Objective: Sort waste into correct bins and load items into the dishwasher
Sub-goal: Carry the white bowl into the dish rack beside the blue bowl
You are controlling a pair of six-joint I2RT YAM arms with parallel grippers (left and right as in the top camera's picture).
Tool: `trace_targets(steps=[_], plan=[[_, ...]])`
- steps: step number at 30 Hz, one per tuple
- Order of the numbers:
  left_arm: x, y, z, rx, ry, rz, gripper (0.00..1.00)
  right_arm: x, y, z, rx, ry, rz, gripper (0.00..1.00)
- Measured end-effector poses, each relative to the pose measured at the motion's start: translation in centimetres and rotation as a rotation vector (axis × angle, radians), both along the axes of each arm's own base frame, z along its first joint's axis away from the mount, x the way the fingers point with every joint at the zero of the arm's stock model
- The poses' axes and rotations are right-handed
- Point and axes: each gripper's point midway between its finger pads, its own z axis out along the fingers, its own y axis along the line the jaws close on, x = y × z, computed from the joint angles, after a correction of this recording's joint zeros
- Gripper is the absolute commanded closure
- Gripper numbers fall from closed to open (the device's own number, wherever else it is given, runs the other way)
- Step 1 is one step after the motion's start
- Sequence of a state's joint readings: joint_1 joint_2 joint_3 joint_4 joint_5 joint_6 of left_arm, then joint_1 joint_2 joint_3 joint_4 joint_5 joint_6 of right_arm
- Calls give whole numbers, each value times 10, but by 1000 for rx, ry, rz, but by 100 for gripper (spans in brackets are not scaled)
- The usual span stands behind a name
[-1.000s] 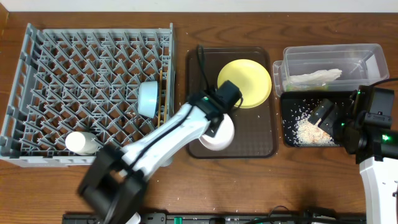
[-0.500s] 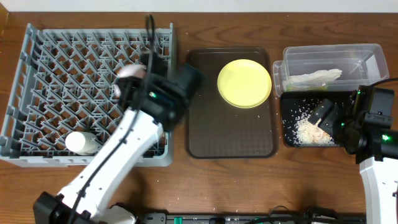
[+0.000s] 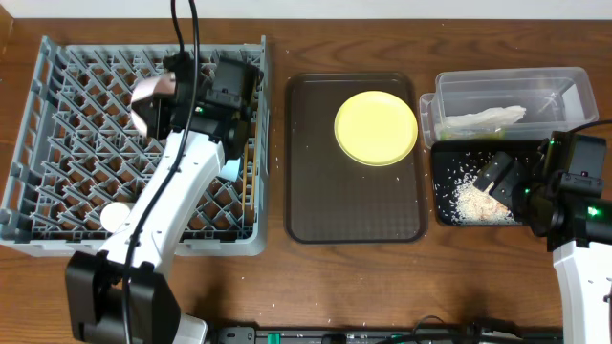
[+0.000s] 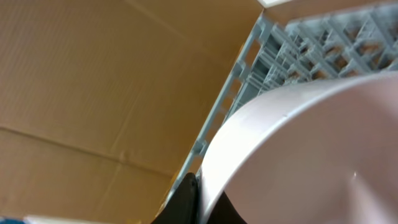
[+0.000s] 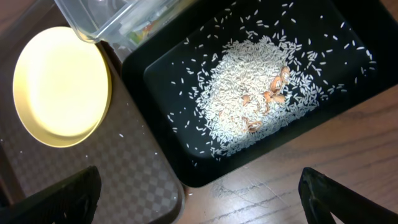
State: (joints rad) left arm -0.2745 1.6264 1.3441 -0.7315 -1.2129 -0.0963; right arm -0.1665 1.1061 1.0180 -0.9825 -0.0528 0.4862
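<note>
White bowl (image 3: 145, 103) tilted over grey-blue dish rack (image 3: 67, 191); yellow plate (image 3: 376, 127) flat on brown tray (image 3: 316, 201).

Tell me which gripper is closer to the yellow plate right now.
Right. The right gripper hovers over the black tray, not far from the yellow plate; the left gripper holds the white bowl over the dish rack, farther off.

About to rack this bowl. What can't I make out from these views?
- Pegs of the rack beneath the white bowl: overhead, hidden by the bowl and the left arm; left wrist, the bowl fills the lower right of the view.
- Light blue bowl: overhead, mostly under the left arm.
- Right gripper: right wrist, all but the tips cut off by the bottom edge.
</note>
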Motion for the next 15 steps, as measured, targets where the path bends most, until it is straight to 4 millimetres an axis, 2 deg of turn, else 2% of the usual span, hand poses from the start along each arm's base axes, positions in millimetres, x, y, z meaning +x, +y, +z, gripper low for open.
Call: trace_targets(steps=[7, 12, 15], plan=[[46, -13, -4, -5, -96, -54, 93, 0, 0, 0, 0, 0, 0, 1], [75, -25, -22, -29, -85, -129, 93, 0, 0, 0, 0, 0, 0, 1], [89, -31, -40, -39, -55, -165, 93, 0, 0, 0, 0, 0, 0, 1]])
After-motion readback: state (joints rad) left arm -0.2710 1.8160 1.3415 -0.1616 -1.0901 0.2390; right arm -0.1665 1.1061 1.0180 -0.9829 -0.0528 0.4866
